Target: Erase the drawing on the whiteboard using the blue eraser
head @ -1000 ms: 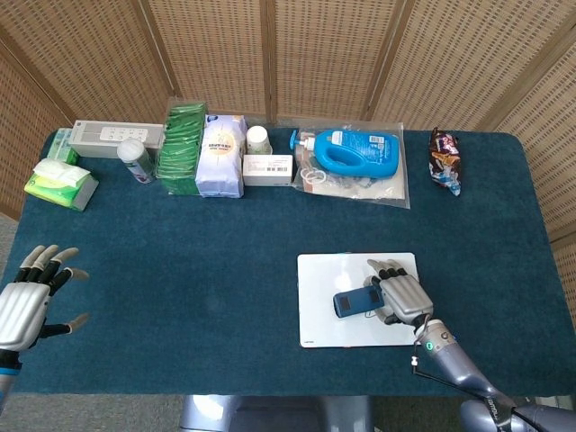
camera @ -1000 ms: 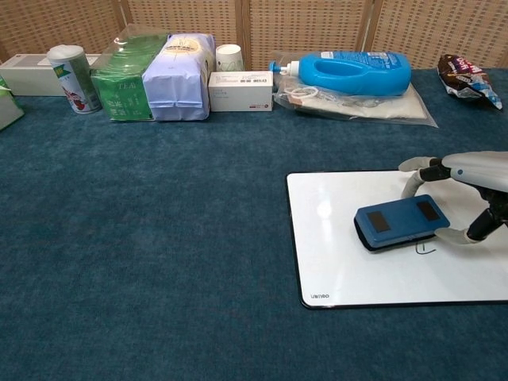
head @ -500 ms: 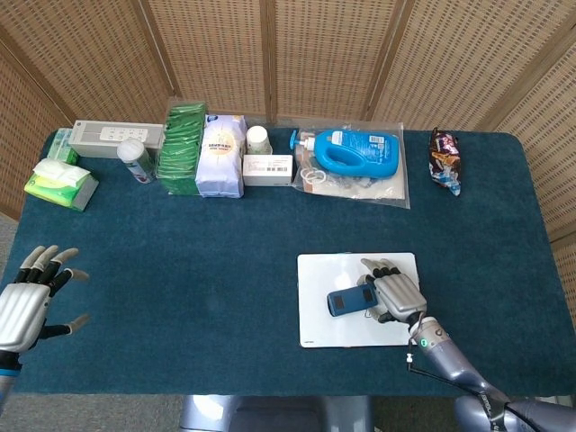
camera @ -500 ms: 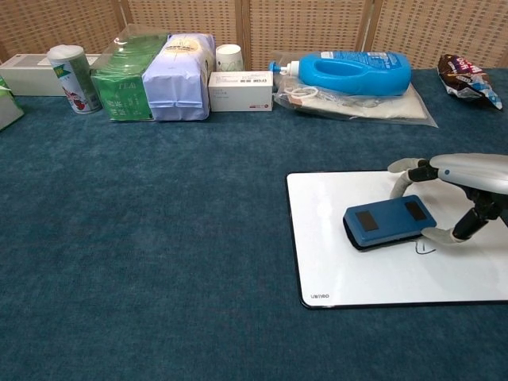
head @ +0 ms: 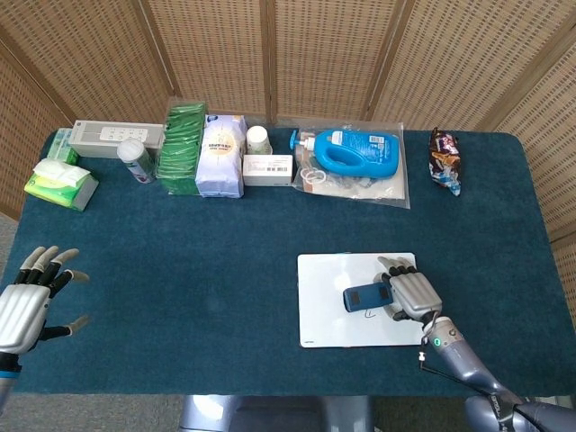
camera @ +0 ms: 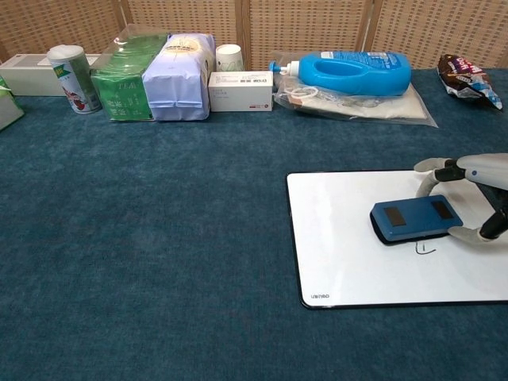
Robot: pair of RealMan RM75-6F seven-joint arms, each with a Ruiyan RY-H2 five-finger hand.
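Note:
The white whiteboard [head: 324,306] [camera: 341,254] lies flat on the blue cloth, right of centre. My right hand [head: 409,294] [camera: 476,194] holds the blue eraser [head: 365,297] [camera: 416,221] flat on the board's right half, fingers at its far side and thumb at its near side. A small dark pen mark [camera: 425,249] shows on the board just in front of the eraser. My left hand [head: 25,301] hovers at the table's near left corner with fingers spread and nothing in it; the chest view does not show it.
Along the back edge stand a green tissue pack [head: 59,183], a grey box [head: 117,138], a can [head: 135,159], green and white bags [head: 202,150], a paper cup [head: 258,139], a small carton [head: 267,168] and a blue detergent bottle [head: 355,153]. A snack bag [head: 445,159] lies back right.
My right hand first slid the eraser left across the board, then back to the right. The pen mark now shows uncovered in front of the eraser. The left hand has stayed put.

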